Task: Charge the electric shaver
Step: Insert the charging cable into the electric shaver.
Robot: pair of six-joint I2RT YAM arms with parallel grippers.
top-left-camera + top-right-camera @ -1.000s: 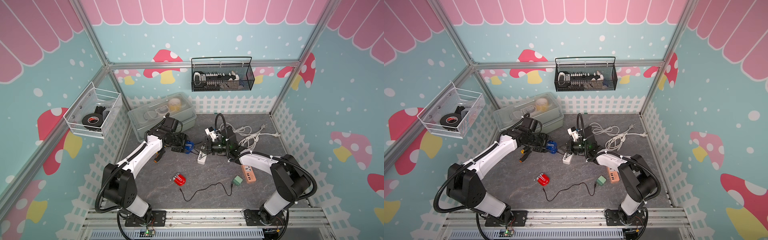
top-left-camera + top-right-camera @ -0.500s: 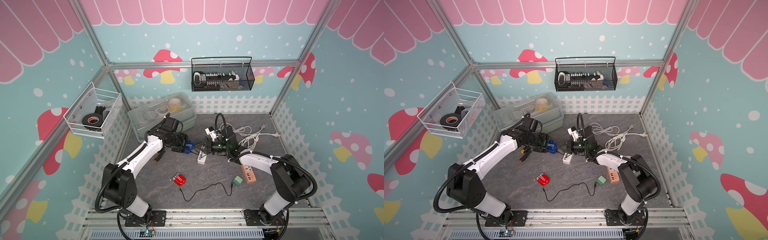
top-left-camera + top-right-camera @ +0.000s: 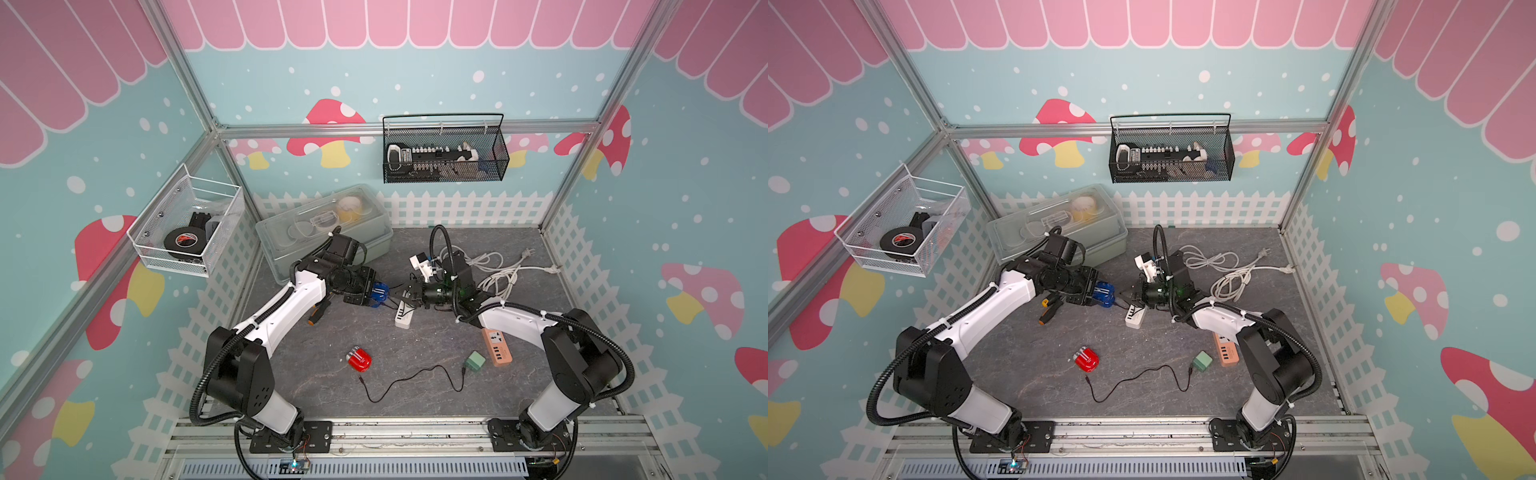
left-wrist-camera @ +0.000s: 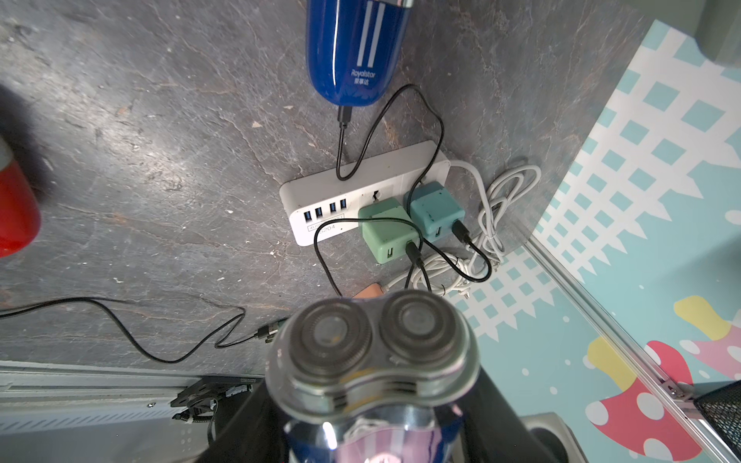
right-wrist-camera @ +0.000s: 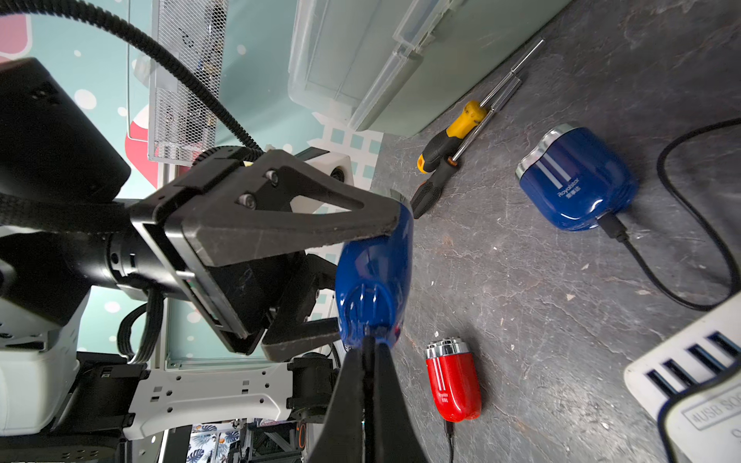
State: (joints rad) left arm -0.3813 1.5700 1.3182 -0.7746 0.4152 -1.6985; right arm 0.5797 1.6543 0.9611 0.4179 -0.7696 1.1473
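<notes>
Shaver (image 5: 377, 256), blue, is clamped off table (image 5: 521, 280) between left gripper (image 5: 357, 280) fingers. Right gripper (image 5: 367, 354) jaws pinch thin black plug (image 5: 367, 340) at shaver's base end. Seating depth cannot be told. Advice: hold plug square, push straight along shaver's axis, left arm bracing.

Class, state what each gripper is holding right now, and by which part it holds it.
The left gripper clamps a blue shaver across its body's sides. The right gripper, shut, seems to pinch a cable plug at that shaver's base.
</notes>
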